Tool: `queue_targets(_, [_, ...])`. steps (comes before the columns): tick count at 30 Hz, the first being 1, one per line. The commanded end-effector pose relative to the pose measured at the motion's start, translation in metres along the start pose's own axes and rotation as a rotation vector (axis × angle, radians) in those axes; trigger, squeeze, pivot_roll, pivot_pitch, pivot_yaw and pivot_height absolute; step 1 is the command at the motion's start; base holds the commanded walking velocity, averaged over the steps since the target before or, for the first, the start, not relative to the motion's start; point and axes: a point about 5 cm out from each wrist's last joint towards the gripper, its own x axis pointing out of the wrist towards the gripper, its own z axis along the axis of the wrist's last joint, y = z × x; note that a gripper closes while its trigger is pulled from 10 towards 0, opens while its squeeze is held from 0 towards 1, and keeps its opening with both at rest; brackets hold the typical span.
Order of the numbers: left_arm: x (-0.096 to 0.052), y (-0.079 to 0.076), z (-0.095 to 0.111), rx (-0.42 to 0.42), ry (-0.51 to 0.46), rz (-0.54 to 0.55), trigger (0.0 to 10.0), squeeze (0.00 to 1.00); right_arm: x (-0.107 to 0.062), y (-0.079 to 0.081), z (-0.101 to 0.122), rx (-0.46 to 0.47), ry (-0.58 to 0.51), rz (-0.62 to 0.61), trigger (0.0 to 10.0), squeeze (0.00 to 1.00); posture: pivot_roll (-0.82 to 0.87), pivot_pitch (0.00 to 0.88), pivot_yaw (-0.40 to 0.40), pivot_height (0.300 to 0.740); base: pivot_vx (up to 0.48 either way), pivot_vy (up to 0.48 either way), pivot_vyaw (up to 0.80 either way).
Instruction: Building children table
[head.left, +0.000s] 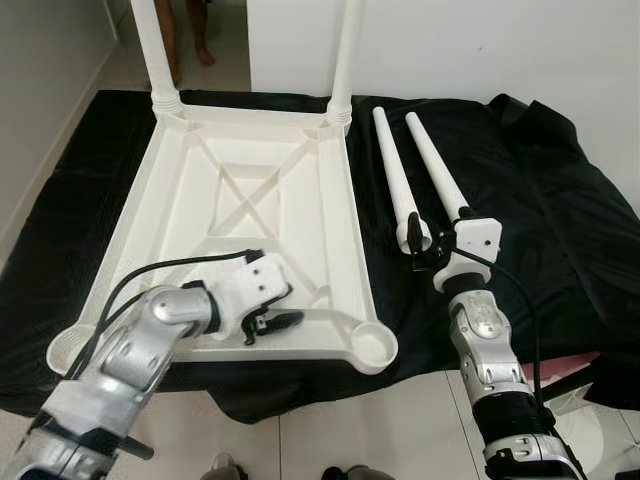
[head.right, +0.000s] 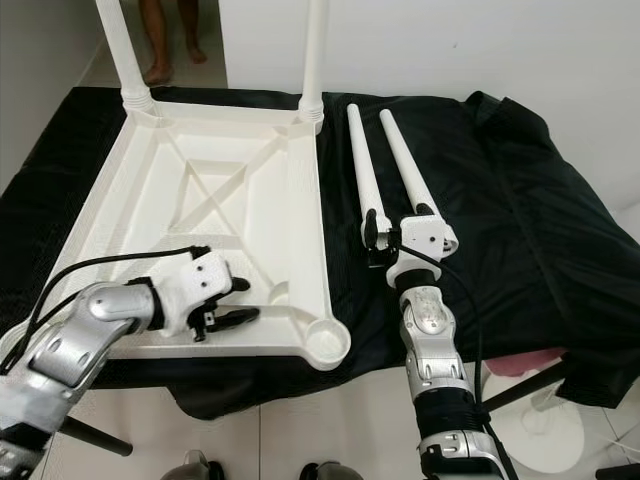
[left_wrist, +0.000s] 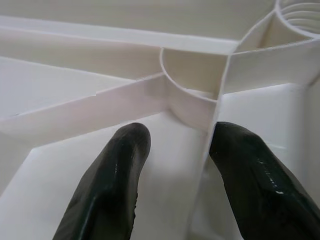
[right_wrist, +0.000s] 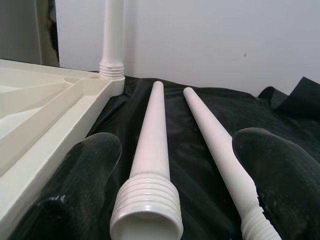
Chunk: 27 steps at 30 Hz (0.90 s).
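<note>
Nearest the camera, the left gripper (head.left: 272, 322) moves with fingers spread inside the upside-down white plastic children's table top (head.left: 180, 190), near its front right corner socket (head.left: 372, 347). The table top lies on a black cloth (head.left: 520, 180) with two white legs (head.left: 342, 60) screwed into its far corners. The right gripper (head.left: 425, 243), released, straddles the threaded ends of two loose white tapered legs (head.left: 392, 165) just beside the table top.
</note>
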Motion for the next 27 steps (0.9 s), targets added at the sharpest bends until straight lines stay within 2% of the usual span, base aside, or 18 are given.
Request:
queue_targets(1, [0.004,0.015,-0.007,-0.031,0.038,0.329,10.0,0.0,-0.003,-0.005,-0.003,0.011,0.021,-0.031,10.0,0.0,-0.02,0.143,-0.046,0.74,0.0,0.0,0.0])
queue_targets(4, [0.011,0.016,-0.002,-0.052,0.022,0.349,10.0,0.0,-0.004,-0.005,-0.003,0.012,0.027,-0.038,10.0,0.0,-0.03,0.141,-0.047,0.74,0.0,0.0,0.0])
queue_targets(7, [0.019,0.017,0.001,-0.022,0.049,0.402,10.0,0.0,0.0,-0.009,-0.001,0.013,0.024,-0.055,10.0,0.0,-0.04,0.136,-0.048,0.74,0.0,0.0,0.0])
queue_targets(11, [0.017,0.021,0.004,-0.026,0.028,0.406,10.0,0.0,0.002,-0.012,0.0,0.015,0.023,-0.064,10.0,0.0,-0.05,0.137,-0.051,0.74,0.0,0.0,0.0])
queue_targets(15, [0.008,0.029,0.012,-0.055,-0.05,0.388,10.0,0.0,0.006,-0.022,0.002,0.015,0.022,-0.091,10.0,0.0,-0.04,0.132,-0.056,0.74,0.0,0.0,0.0])
queue_targets(18, [0.006,0.032,0.012,-0.195,-0.104,0.362,10.0,0.0,0.009,-0.023,0.002,0.02,0.021,-0.093,10.0,0.0,-0.04,0.127,-0.056,0.74,0.0,0.0,0.0])
queue_targets(19, [0.006,0.033,0.012,-0.229,-0.121,0.366,10.0,0.48,0.009,-0.023,0.003,0.02,0.02,-0.092,10.0,0.0,-0.04,0.125,-0.057,0.74,0.0,0.0,0.0])
queue_targets(20, [0.006,0.033,0.012,-0.229,-0.121,0.366,10.0,0.48,0.009,-0.023,0.003,0.02,0.02,-0.092,10.0,0.0,-0.04,0.125,-0.057,0.74,0.0,0.0,0.0])
queue_targets(21, [0.004,0.033,0.015,-0.257,-0.154,0.36,10.0,1.0,0.011,-0.022,0.003,0.02,0.019,-0.089,10.0,0.0,-0.04,0.123,-0.057,0.74,0.0,0.0,0.0])
queue_targets(27, [-0.001,0.027,0.027,-0.23,-0.225,0.292,10.0,1.0,0.014,-0.02,0.002,0.028,0.023,-0.084,10.0,0.0,-0.02,0.12,-0.059,0.74,0.0,0.0,0.0])
